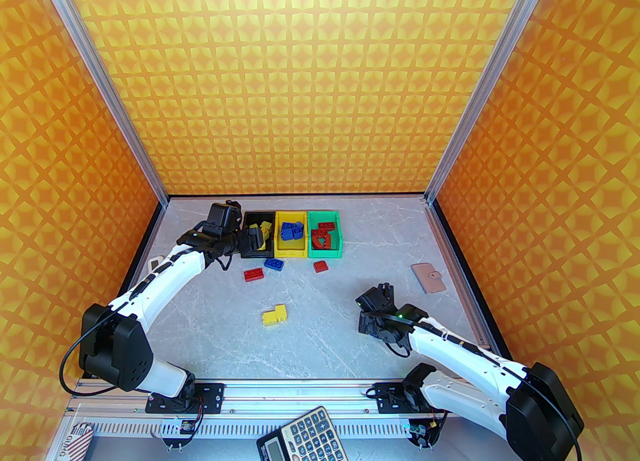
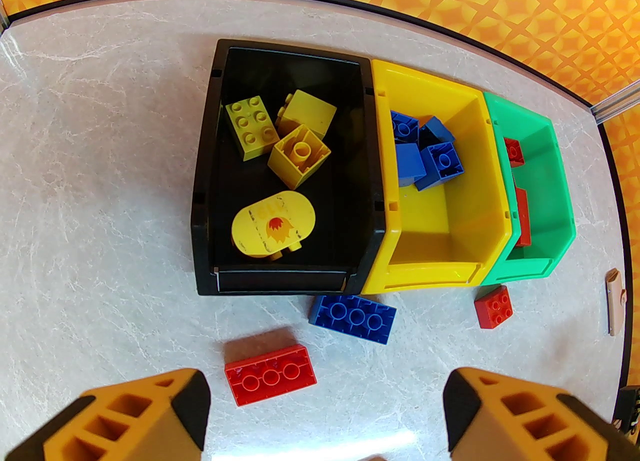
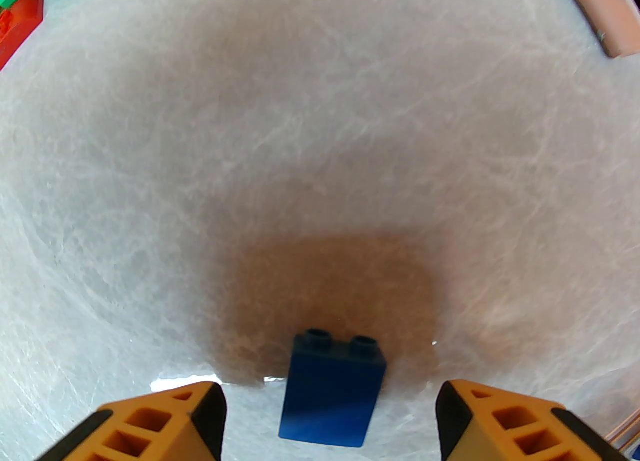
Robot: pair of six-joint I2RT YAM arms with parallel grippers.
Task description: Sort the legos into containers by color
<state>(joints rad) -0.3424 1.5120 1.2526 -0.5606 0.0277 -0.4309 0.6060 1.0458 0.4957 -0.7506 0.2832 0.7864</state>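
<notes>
Read the left claw [image 2: 325, 411] as spread wide and empty, poised above the bench in front of the near wall of the black bin [image 2: 205, 174] — a release posture, judging by the round yellow piece [image 2: 274, 223] lying just inside that wall. Read the right claw [image 3: 330, 416] as likewise parted. See it lowered close to the bench [image 3: 320, 124], with a blue brick [image 3: 332, 394] lying between the fingers [image 3: 150, 424], studs pointing away from the wrist, touched by neither. Treat this as the approach to a grasp, one finger set to each side of the brick.

Take the colour scheme from the contents: yellow bricks in the black bin, blue in the yellow bin [image 2: 440, 244], red in the green bin [image 2: 550, 184]. Note the three bins pressed wall to wall in a row, probably to keep drop-off travel short.

Count the loose pieces:
- a red brick [image 2: 270, 374] and a flat blue brick [image 2: 352, 316] just in front of the bins
- a small red brick [image 2: 493, 306] beside the green bin's front corner
- a yellow brick [image 1: 275, 315] alone at mid-bench

Expect the yellow bin as destination for the brick under the right claw — well apart from it, across the bench.
</notes>
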